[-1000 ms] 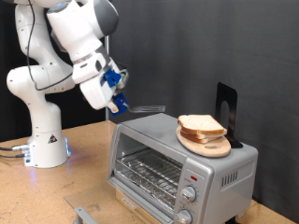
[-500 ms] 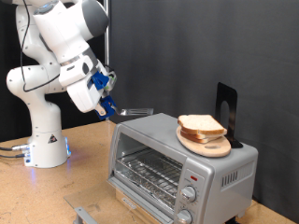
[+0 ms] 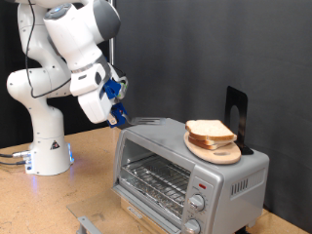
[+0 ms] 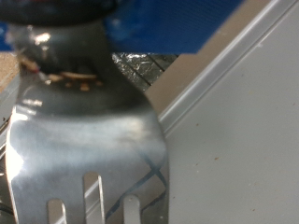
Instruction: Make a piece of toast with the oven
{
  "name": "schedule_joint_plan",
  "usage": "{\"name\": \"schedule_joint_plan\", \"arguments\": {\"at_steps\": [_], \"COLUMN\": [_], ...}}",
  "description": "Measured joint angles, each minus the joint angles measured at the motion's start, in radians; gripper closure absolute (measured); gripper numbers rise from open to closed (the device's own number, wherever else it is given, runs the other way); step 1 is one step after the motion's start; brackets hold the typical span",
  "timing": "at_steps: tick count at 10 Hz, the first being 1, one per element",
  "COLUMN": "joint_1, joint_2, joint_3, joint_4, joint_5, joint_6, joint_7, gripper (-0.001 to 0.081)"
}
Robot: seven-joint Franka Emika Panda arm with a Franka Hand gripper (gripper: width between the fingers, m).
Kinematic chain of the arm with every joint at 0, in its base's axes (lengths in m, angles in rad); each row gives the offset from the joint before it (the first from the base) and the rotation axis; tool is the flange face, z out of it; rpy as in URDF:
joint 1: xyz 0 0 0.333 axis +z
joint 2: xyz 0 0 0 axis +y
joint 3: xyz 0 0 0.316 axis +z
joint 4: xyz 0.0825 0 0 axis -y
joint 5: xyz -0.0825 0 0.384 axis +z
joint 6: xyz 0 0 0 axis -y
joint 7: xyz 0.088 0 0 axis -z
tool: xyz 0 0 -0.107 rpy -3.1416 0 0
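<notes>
Exterior view: I see one oven (image 3: 185,174) on the wooden worktop (image 3: 83,171), its door open, two knobs at the front. One wooden plate (image 3: 216,148) on its roof carries two slices of toast (image 3: 209,130); a black stand (image 3: 237,115) rises just behind. My gripper (image 3: 119,109) hangs beside the oven's upper corner, jaws pinching a metal spatula (image 3: 146,121).

Wrist view: the slotted spatula blade (image 4: 89,140) fills the frame over the oven's roof (image 4: 248,131).

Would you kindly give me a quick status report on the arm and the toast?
Pincer shut on metal spatula, blade over oven top. Two slices of toast on wooden plate atop oven, untouched. Oven door open; black stand behind plate.
</notes>
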Motion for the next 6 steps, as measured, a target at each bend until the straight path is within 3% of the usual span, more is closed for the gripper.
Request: {"name": "schedule_joint_plan", "arguments": {"at_steps": [6], "joint_1": [0.000], "joint_2": [0.101], "joint_3": [0.038], "joint_4": [0.073], "joint_5": [0.000], "joint_6": [0.015], "joint_7": [0.008], "gripper": [0.0358]}}
